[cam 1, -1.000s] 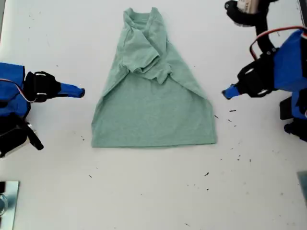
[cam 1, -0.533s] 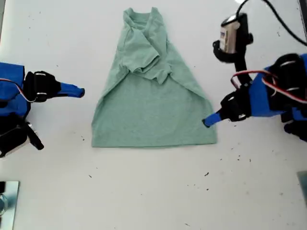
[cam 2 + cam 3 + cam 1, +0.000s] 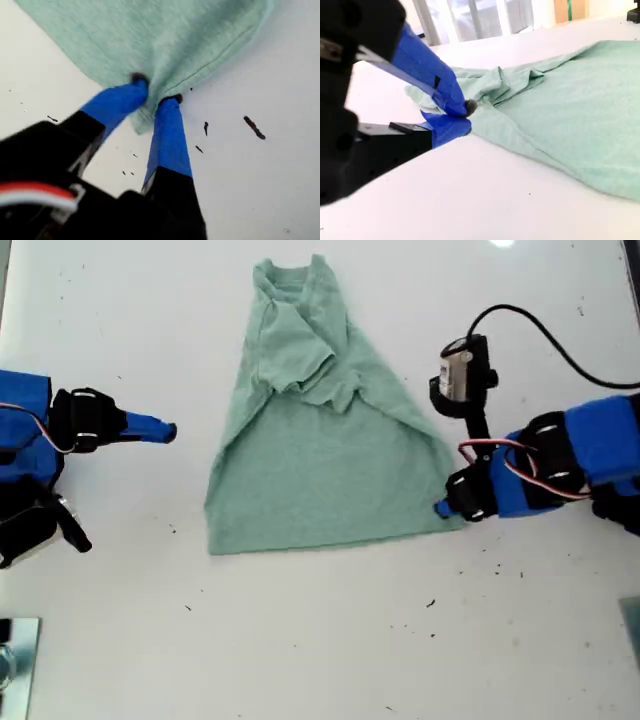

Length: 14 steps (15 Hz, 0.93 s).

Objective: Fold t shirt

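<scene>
Your t shirt (image 3: 320,455) lies flat mid-table, sleeves folded in. My first gripper (image 3: 155,95) has its fingers pinched on a thin hem-corner bite, which may slip as you lift. My second gripper (image 3: 462,117) rests nearly closed, holding nothing.

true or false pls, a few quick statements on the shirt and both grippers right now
1. My first gripper pinches a hem corner of the t shirt. True.
2. My second gripper holds the shirt's collar. False: it sits shut on nothing, apart from the shirt, on the exterior view's left.
3. Both sleeves lie folded inward over the shirt's chest. True.
4. The shirt hangs off the table. False: it lies flat on it.
5. The pinched corner is on the exterior view's left. False: it is on that view's right.
</scene>
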Tool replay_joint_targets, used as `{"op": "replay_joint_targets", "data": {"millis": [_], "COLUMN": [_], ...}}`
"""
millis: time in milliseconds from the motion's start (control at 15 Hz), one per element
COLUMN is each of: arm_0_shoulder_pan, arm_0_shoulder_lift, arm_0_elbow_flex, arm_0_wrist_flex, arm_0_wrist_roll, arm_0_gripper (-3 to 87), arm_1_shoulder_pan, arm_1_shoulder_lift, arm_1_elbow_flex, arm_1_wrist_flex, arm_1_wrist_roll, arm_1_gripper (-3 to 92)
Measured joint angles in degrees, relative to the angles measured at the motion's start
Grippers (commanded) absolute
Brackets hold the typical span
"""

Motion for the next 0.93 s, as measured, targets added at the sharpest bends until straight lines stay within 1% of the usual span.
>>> {"op": "replay_joint_targets", "data": {"millis": [133,200,333,467,600,800,933], "arm_0_shoulder_pan": [0.0,0.0,0.0,0.0,0.0,0.0,0.0], "arm_0_shoulder_lift": [0.0,0.26,0.53,0.53,0.53,0.79,0.79], "arm_0_elbow_flex": [0.0,0.0,0.0,0.0,0.0,0.0,0.0], "arm_0_wrist_flex": [0.0,0.0,0.0,0.0,0.0,0.0,0.0], "arm_0_wrist_roll": [0.0,0.0,0.0,0.0,0.0,0.0,0.0], "arm_0_gripper": [-0.2,-0.2,-0.2,-0.2,-0.2,-0.2,-0.2], "arm_1_shoulder_pan": [0.0,0.18,0.26,1.76,2.64,2.64,1.93], "arm_1_shoulder_lift": [7.12,11.43,20.13,21.53,16.35,6.68,-4.57], "arm_1_elbow_flex": [4.57,5.36,3.08,-7.29,-19.69,-28.39,-43.33], "arm_1_wrist_flex": [0.0,2.99,12.48,24.08,32.26,33.93,36.83], "arm_1_wrist_roll": [-0.09,0.09,-1.76,-6.86,-10.63,-11.95,-13.36], "arm_1_gripper": [-1.5,-1.5,-1.5,-1.5,-1.5,-1.5,-1.5]}}
